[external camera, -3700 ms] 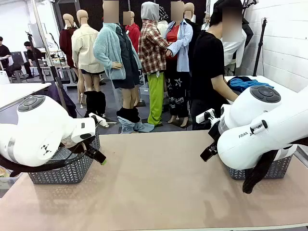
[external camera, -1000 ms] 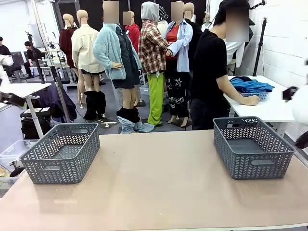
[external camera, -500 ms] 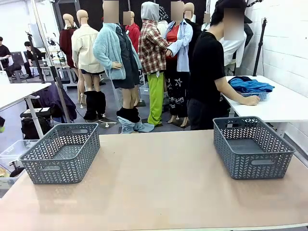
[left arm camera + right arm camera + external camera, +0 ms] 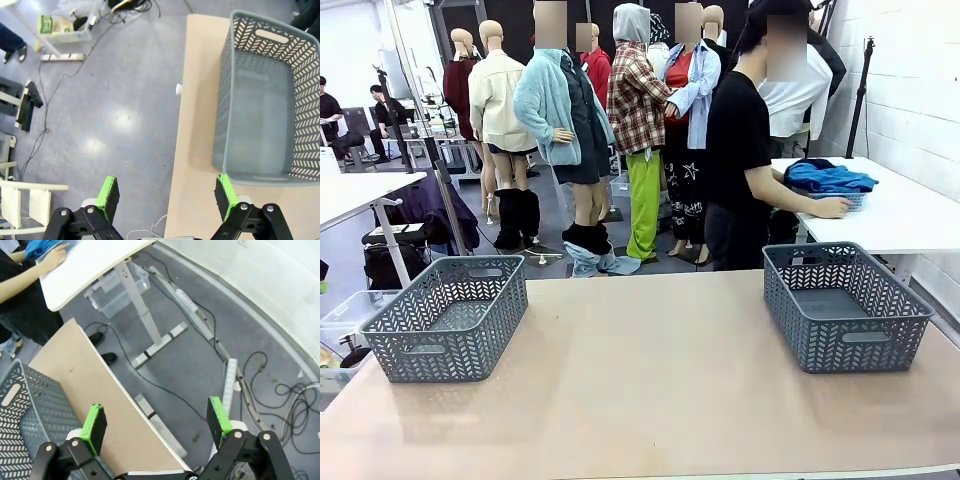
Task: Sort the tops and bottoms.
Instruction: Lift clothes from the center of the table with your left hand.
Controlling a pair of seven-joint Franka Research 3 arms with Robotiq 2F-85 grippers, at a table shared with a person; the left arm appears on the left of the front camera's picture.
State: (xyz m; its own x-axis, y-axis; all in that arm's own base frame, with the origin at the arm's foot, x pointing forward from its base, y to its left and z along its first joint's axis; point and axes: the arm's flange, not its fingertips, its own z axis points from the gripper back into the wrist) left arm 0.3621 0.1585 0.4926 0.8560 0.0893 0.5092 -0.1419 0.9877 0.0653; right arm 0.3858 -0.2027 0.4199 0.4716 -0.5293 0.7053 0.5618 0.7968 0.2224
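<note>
My left gripper is spread wide and holding nothing, one green pad over the floor, the other over the desk edge, just beside the left basket. My right gripper gapes wide too, also bare, hanging past the desk's corner with the right basket near it. Out across the desk, the two grey baskets stand well apart, one at each side. Farther off, beyond the desk, the person leans over a white desk, a hand resting by the heap there. The tops lie there, bright blue, bunched in a pile. A dark fold, the bottoms, peeks out at the pile's back.
</note>
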